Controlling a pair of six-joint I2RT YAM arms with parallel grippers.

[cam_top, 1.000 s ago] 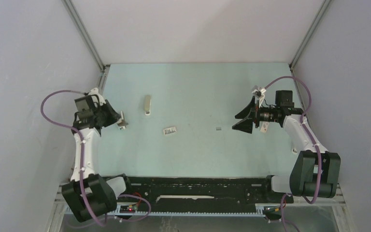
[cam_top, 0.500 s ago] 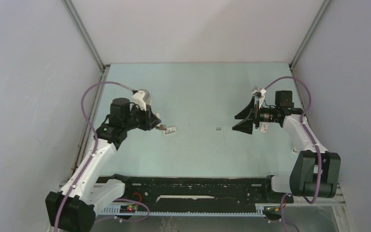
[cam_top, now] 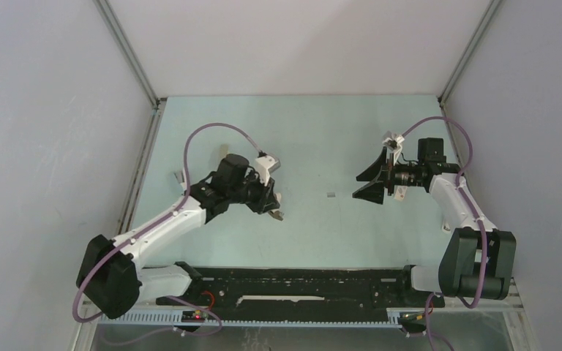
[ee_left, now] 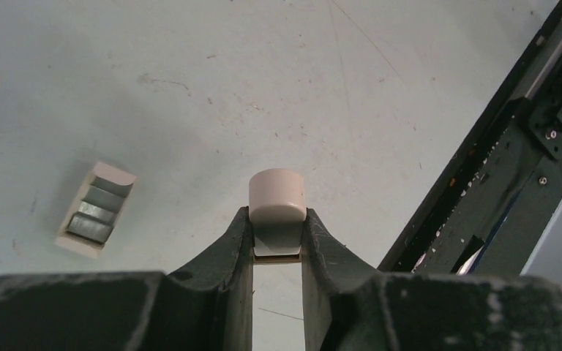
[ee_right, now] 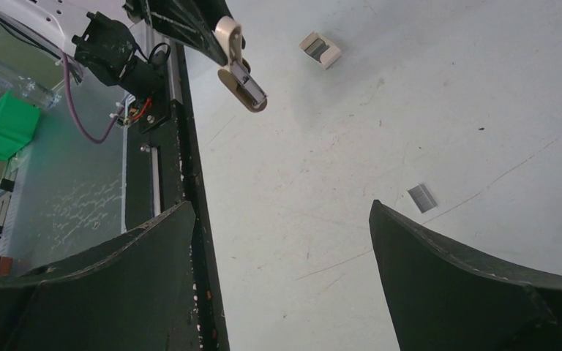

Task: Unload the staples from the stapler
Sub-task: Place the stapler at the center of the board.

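Now the stapler reaches mid-table

Clamped in the left gripper (ee_left: 277, 223), the stapler (ee_left: 277, 191) has swung in from the table's (cam_top: 300, 131) left side. The right gripper (ee_right: 282, 241) gapes near loose staples (ee_right: 422, 197), likely ready to help.

Soft, even light falls from overhead; the surface (cam_top: 315, 139) reads pale and flat, with only faint shadows beneath my left arm (cam_top: 168, 223). In my wrist views its scratches show sharp, while my left claw (ee_left: 278, 227) looms dark and slightly blurred near the lens.
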